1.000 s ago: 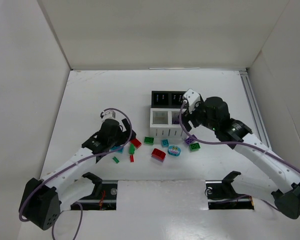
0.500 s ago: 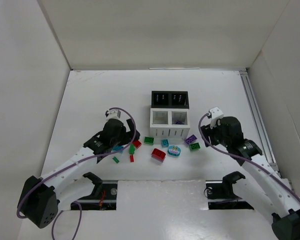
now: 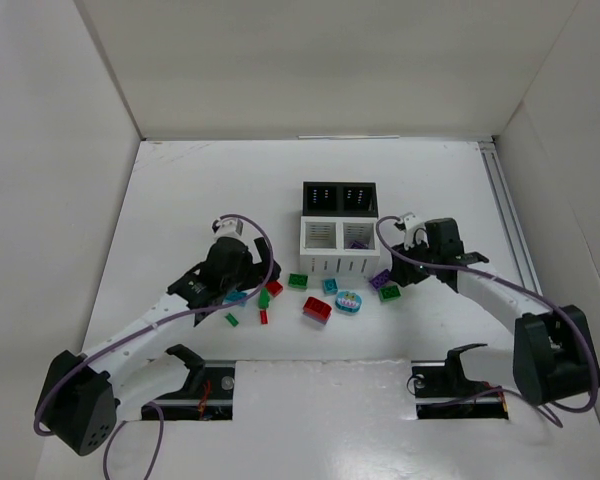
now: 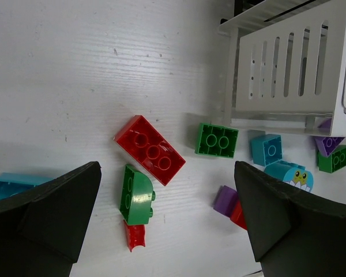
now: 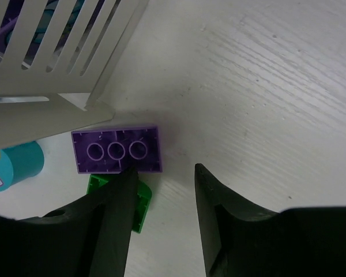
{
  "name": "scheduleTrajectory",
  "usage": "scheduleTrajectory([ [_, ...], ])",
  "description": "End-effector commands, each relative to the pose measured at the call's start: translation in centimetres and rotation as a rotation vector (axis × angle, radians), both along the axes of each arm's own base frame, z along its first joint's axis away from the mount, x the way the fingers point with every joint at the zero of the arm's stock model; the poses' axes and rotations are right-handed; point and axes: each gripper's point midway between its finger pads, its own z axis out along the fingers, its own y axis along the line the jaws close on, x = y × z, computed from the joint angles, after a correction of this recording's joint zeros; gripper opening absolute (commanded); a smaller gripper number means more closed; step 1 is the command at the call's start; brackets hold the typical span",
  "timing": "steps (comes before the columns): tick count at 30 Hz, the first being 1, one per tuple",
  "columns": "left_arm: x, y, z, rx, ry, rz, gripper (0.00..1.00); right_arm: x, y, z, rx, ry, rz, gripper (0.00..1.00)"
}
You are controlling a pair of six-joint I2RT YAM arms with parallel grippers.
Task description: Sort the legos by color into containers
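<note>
The legos lie loose in front of the containers: a red brick (image 4: 150, 149), a curved green one (image 4: 136, 195), a green square one (image 4: 217, 140), a teal one (image 4: 266, 149) and a teal oval (image 3: 349, 300). My left gripper (image 4: 167, 167) is open and empty above the red and curved green bricks (image 3: 252, 283). My right gripper (image 5: 164, 170) is open and empty, low over the table just right of a purple brick (image 5: 116, 150), with a green brick (image 5: 143, 203) partly under its left finger. Two white bins (image 3: 318, 262) stand before two black ones (image 3: 323, 186). A purple piece (image 3: 358, 243) lies in the right white bin.
A small red piece (image 4: 134, 236), a purple piece (image 4: 225, 199) and a teal brick (image 4: 11, 184) lie near the left fingers. A big red brick (image 3: 317, 309) and a small green one (image 3: 232, 319) lie nearer the front. The white bin's slotted wall (image 5: 57, 57) stands close to my right gripper.
My right arm has swung from above the right white bin out to the right and down to the table beside the purple brick. My left arm has barely moved.
</note>
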Motion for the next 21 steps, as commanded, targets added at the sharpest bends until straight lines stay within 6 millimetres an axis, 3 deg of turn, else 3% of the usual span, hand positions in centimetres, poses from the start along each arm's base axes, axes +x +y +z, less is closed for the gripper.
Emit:
scheduleTrajectory([
  [1,1.1,-0.8,1.9,-0.018,-0.054,-0.018,1.0,3.1,1.7,2.4,0.057,-0.126,0.086,0.49],
  [11,1.2,-0.9,1.1,-0.005,-0.033,-0.018,1.0,4.4,2.5,1.1,0.08,-0.098,0.124,0.52],
  [21,1.1,-0.8,1.2,-0.005,-0.033,-0.018,1.0,1.5,2.8,-0.2,0.147,-0.037,0.153,0.49],
])
